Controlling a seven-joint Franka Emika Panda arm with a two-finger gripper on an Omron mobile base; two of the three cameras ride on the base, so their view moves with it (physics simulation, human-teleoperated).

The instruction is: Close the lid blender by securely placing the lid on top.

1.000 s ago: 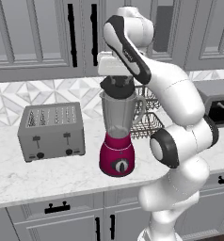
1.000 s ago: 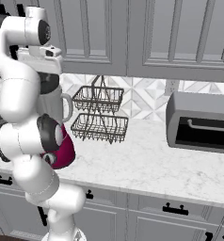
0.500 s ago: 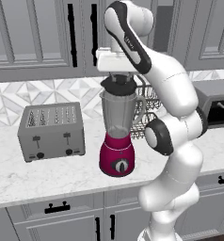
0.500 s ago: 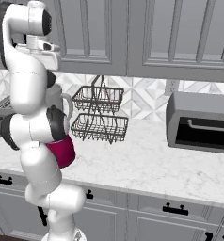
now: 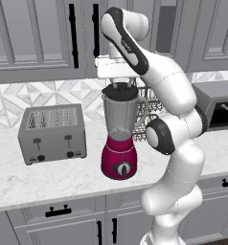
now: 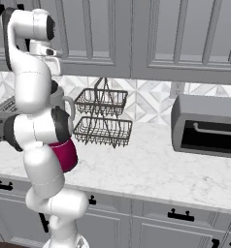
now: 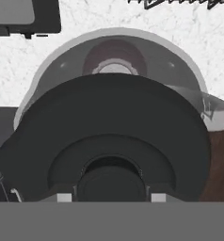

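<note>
We see the blender standing upright on the marble counter, its magenta base toward the front edge and its clear grey jar rising above it, handle on the side facing the arm. Just to its left, a little apart, sits the grey toaster; behind and to its right stands a two-tier wire basket, and further right along the counter a dark-fronted toaster oven.

The gripper hangs directly above the jar, pointing straight down, with the white hand just over it. Its jaws are drawn in and pinch the lid by the raised centre — the black disc sits at the jar's mouth, roughly level with the rim. From the left base view we cannot tell whether the lid is fully seated or hovering a hair above the rim.

In the hand view the lid lies right under the camera, a broad black disc with its raised knob at the bottom, between the fingertips. Beyond its far edge we see a crescent of the jar's rim and, down inside, the blender base through the glass — so the lid looks slightly offset toward the near side of the mouth. The jar's handle juts out at the right.

In the right base view the arm hides most of the blender; only part of its magenta base and its handle peek out.
</note>
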